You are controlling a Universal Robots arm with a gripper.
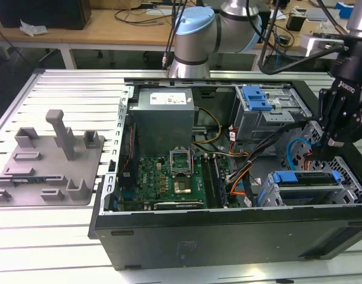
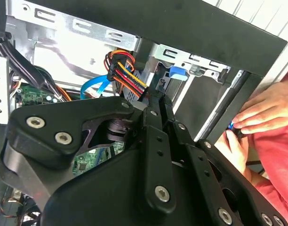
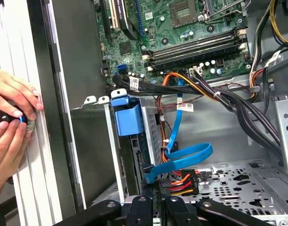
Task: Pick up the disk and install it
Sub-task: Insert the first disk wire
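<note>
slatted metal table (image 1: 62, 89) carries it all, w/ a cluttered bench (image 1: 110, 26) behind. at the exterior view's left we see a grey tray (image 1: 48, 163) of pegs and blocks, lying flat, well apart from the work and in nobody's way.

next comes the open case (image 1: 228, 231), laid on its side so the inside faces up. we take that to be why the arm can reach in from above. inside, going right: psu (image 1: 163, 115) at the back, board (image 1: 169, 177) in front of it, then cables (image 1: 252, 171) crossing from board to the drive cages. the upper cage (image 1: 275, 112) has a blue latch (image 1: 256, 97) on top.

the disk (image 1: 305, 180) sits in the lower cage (image 1: 349, 189) near the front wall, blue bracket up. in the first wrist view the disk (image 3: 130, 115) stands on edge in its slot, bracket handle at the open end. so we judge it's seated or nearly so, not carried.

the gripper (image 1: 327, 148) hangs at the far right, just behind that cage, tips down among the wiring. in the second wrist view the gripper (image 2: 156, 101) looks narrow, closed on something small, prob. the blue data cable's plug.

in the way: a blue data cable (image 3: 181, 157) loops beside the disk, and orange/red power leads (image 3: 179, 181) lie right by the tips. tight spot.

a person's hands (image 3: 12, 101) rest on the table just outside the case wall, on some small round thing, prob. a control. the wall stands between them and the gripper.
</note>
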